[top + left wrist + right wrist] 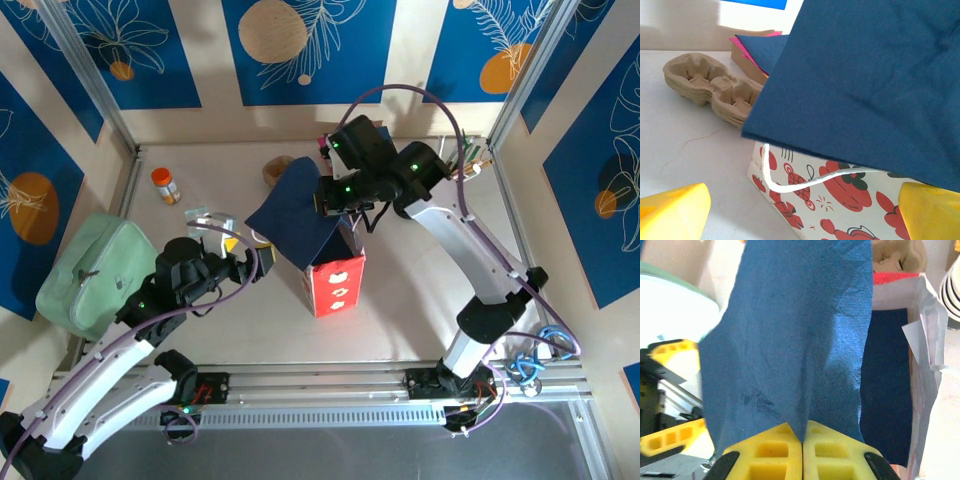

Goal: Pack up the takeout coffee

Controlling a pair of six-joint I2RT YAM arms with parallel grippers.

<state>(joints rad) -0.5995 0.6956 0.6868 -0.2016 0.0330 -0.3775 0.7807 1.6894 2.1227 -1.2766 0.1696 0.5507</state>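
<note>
Right tool [802, 442] clamped a blue napkin [790, 340] above the paper bag [335, 282]; left tool [802, 212] stood apart beside it. The coffee cup's place could not be told. Next: lower napkin in.

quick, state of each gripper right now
left gripper: open, holding nothing
right gripper: closed on the blue napkin
</note>
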